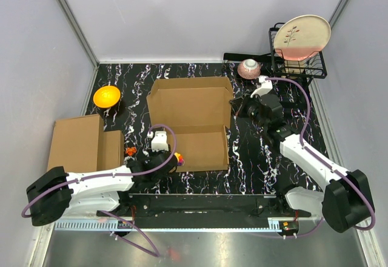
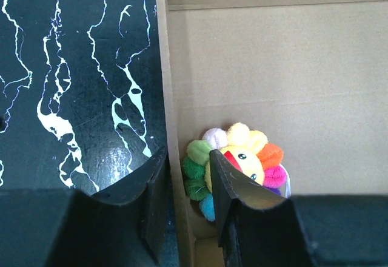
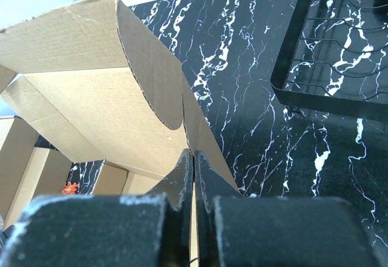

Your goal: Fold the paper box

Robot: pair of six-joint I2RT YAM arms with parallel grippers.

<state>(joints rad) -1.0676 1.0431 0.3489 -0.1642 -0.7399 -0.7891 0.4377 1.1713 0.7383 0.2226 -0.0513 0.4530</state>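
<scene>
Right end effector (image 3: 194, 155) — shut tight, tips meeting the lower edge of a raised flap of the paper box (image 3: 91, 97); cannot tell if any card is caught between. Black wire rack (image 3: 330, 102) off to its right on the counter (image 3: 254, 97). Left end effector (image 2: 188, 155) — narrow gap, straddling the box's side wall; cannot tell whether pressing it. Rainbow plush flower (image 2: 242, 158) just inside, beside the inner finger. Box open-topped, between both end effectors.

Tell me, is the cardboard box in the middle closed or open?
Open: the paper box has its large flap raised, its inside showing from above.
</scene>
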